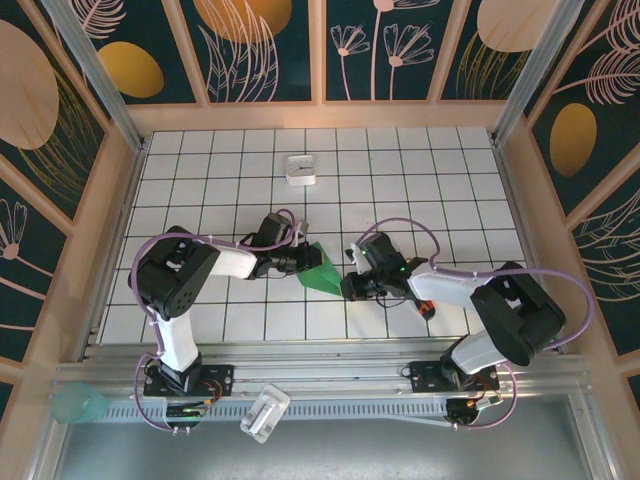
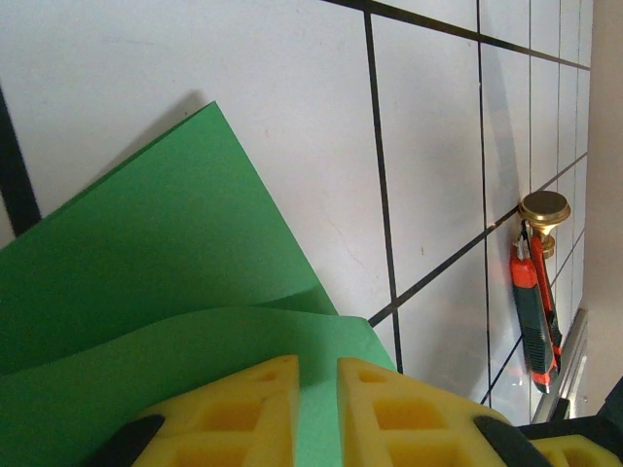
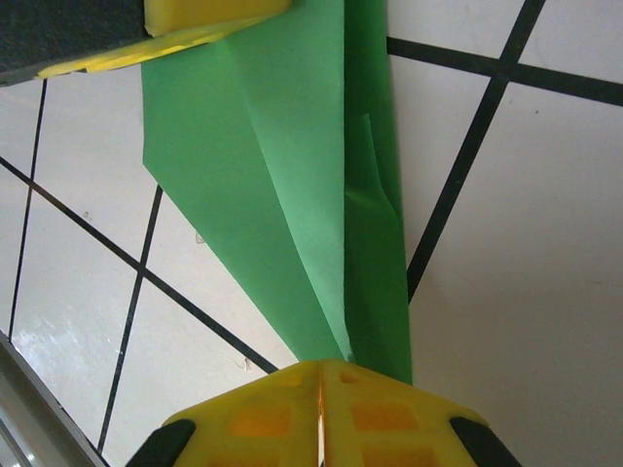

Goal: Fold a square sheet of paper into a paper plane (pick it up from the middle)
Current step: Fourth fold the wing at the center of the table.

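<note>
The green paper (image 1: 322, 272) is folded into a narrow pointed shape, wide at one end and tapering to a tip, and lies mid-table between both grippers. My left gripper (image 1: 303, 262) is shut on its wide end. In the left wrist view green paper (image 2: 165, 243) fills the gap between the yellow fingers of that gripper (image 2: 318, 365). My right gripper (image 1: 350, 287) is at the pointed end. In the right wrist view its jaws (image 3: 321, 365) are pressed together, and the tip of the paper (image 3: 282, 175) runs under them, mostly behind one finger. I cannot tell whether they pinch it.
A small white box (image 1: 301, 170) sits toward the back of the tiled table. A red-and-black utility knife (image 1: 428, 308) lies just right of my right wrist, also seen beside a brass knob (image 2: 543, 207). Wooden walls (image 1: 118, 215) bound the table on both sides.
</note>
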### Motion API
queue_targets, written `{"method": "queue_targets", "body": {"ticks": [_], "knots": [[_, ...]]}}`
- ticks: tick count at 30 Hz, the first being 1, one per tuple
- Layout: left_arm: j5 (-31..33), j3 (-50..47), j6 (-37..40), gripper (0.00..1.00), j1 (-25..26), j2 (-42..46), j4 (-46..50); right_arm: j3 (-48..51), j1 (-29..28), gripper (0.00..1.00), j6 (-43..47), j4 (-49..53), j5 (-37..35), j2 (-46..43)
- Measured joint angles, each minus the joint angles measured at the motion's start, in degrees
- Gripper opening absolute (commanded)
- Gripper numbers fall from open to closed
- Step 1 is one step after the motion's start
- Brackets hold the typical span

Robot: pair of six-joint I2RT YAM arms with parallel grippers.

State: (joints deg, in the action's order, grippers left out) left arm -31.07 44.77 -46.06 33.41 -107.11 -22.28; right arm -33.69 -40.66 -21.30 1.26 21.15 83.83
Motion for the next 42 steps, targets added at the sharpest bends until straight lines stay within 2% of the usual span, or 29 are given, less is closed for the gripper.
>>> {"method": "queue_targets", "body": {"ticks": [30, 42], "knots": [[0.0, 0.0, 0.0, 0.20, 0.0, 0.0, 0.0, 2.7, 1.6, 0.04, -0.5, -3.4, 0.4, 1.5], [0.0, 0.0, 0.0, 0.20, 0.0, 0.0, 0.1, 5.6, 1.6, 0.03, -3.5, -4.7, -0.1, -1.3]]}}
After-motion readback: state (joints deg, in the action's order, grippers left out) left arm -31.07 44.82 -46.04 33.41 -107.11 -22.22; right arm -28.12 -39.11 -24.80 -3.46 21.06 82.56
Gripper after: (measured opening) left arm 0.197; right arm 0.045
